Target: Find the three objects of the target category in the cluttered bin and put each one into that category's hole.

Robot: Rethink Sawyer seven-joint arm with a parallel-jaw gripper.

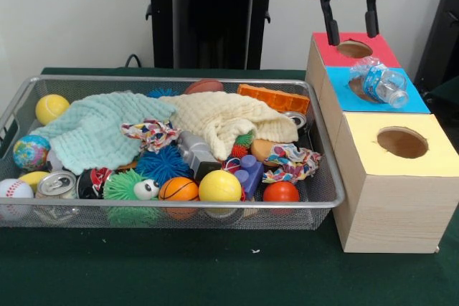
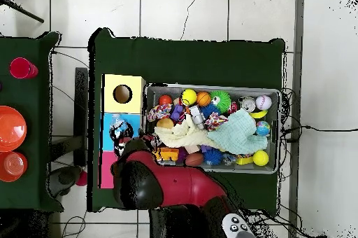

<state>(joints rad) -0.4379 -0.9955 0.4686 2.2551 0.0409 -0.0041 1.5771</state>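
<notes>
Bottle (blue label) hides most of the hole; tool spread above.

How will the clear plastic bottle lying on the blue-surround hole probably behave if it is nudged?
The bottle looks empty and thin-walled, so it is probably light and slides easily. It lies on its side, so it may roll off the blue surround. Its crumpled walls would likely flex.
</notes>
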